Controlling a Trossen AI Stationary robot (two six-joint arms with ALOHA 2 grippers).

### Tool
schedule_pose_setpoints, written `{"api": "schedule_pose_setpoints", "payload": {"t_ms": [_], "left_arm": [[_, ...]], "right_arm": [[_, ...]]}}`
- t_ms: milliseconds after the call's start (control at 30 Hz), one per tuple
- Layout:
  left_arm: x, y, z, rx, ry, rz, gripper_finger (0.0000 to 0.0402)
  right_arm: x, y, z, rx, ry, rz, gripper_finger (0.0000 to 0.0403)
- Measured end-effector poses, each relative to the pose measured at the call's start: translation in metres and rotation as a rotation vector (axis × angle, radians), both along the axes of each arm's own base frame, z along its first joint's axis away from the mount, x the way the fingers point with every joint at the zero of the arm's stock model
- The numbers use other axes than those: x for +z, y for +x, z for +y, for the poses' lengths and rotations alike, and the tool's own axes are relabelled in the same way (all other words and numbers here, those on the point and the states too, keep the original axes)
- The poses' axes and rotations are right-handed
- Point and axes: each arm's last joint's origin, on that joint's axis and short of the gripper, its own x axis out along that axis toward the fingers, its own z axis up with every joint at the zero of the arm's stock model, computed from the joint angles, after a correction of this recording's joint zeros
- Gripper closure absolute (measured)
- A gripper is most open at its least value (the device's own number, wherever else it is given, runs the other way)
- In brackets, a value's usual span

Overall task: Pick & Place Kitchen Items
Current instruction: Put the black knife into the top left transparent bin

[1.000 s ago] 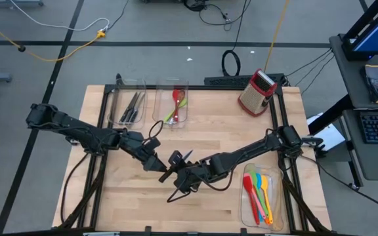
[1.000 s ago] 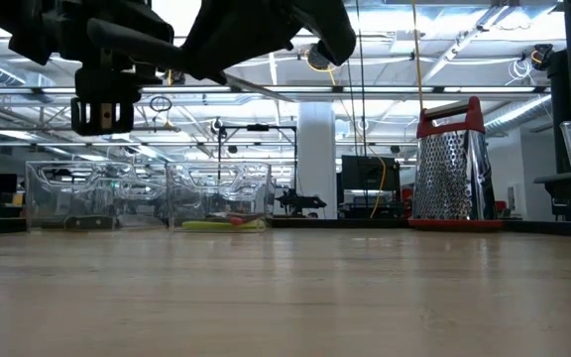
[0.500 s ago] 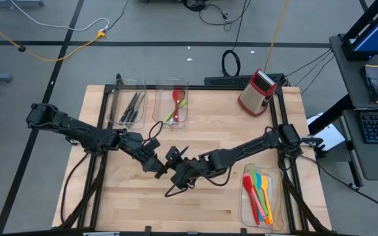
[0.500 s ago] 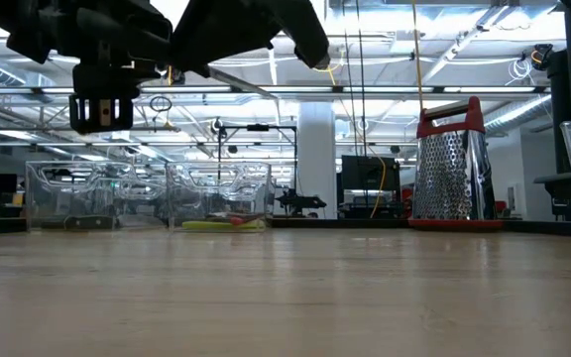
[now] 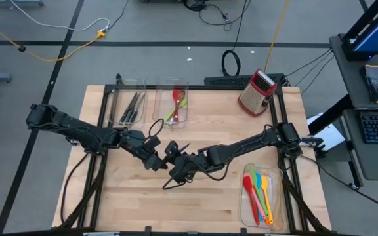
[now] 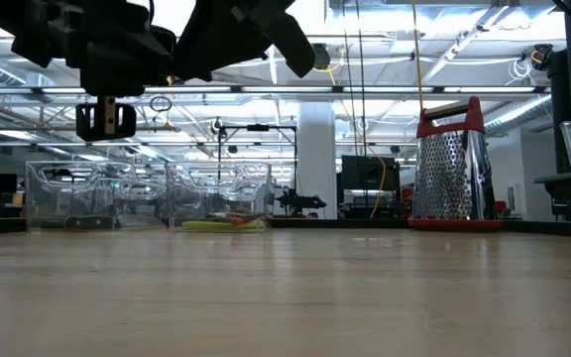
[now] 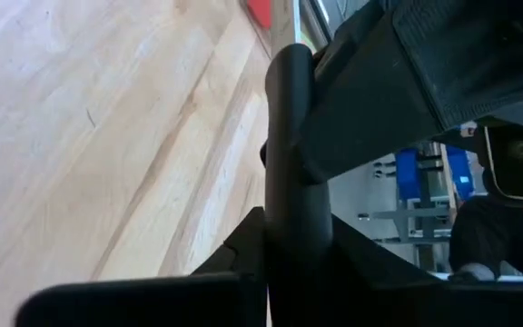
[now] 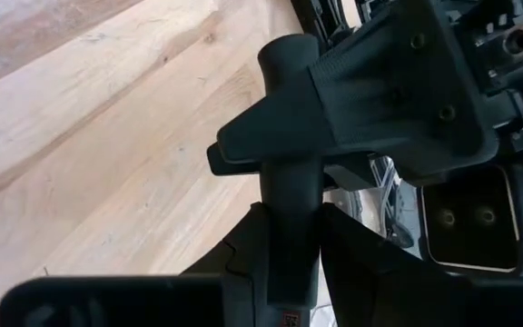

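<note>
A knife with a round black handle (image 8: 289,182) hangs above the middle of the wooden table (image 5: 241,131), held between both grippers. My left gripper (image 5: 156,162) reaches it from the table's left and my right gripper (image 5: 176,169) from the right; they stand almost tip to tip. Both are shut on the handle. In the left wrist view the handle (image 7: 289,136) runs up between my own fingers, and the right gripper's finger (image 7: 379,109) clamps it farther along. The blade shows in the high view, beside the right gripper. My left gripper pinches the black handle (image 7: 291,227) between its two fingers, which lie across it. It comes at the handle from the table's left, roughly level. The knife is clear of the table. My right gripper pinches the same handle (image 8: 289,245) between its two fingers, across it, right beside the left gripper's finger (image 8: 352,91). It comes from the table's right side. The knife hangs clear of the table top.
At the far left stand two clear bins, one with dark knives (image 5: 131,107) and one with a red and a green utensil (image 5: 176,105). A red box grater (image 5: 258,92) stands far right. A bin of coloured spatulas (image 5: 260,195) sits near right.
My right gripper has carried the knife toward the table's left and slightly toward the far edge, up to my left gripper, which has stayed almost in place. The two grippers now meet on the handle.
</note>
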Motion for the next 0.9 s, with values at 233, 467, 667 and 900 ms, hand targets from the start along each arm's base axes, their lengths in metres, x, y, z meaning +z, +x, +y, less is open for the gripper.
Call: {"api": "schedule_pose_setpoints", "payload": {"t_ms": [233,467,667,900], "left_arm": [[-0.002,0.0,0.004,-0.005,0.016,0.009,0.0346],[-0.01,-0.004,0.005,0.006,0.03,0.108,0.0347],[-0.013,-0.008,0.008,0.038,0.059,0.164,0.0347],[-0.003,-0.023,0.014,0.145,0.143,0.164,0.0347]], "right_arm": [[0.0,0.0,0.0,-0.026,0.027,-0.003,0.0307],[-0.002,-0.005,0.001,-0.105,-0.014,0.016,0.0206],[-0.011,-0.014,-0.004,-0.193,-0.092,0.121,0.0175],[-0.015,-0.033,-0.009,-0.353,-0.067,0.228,0.0183]]}}
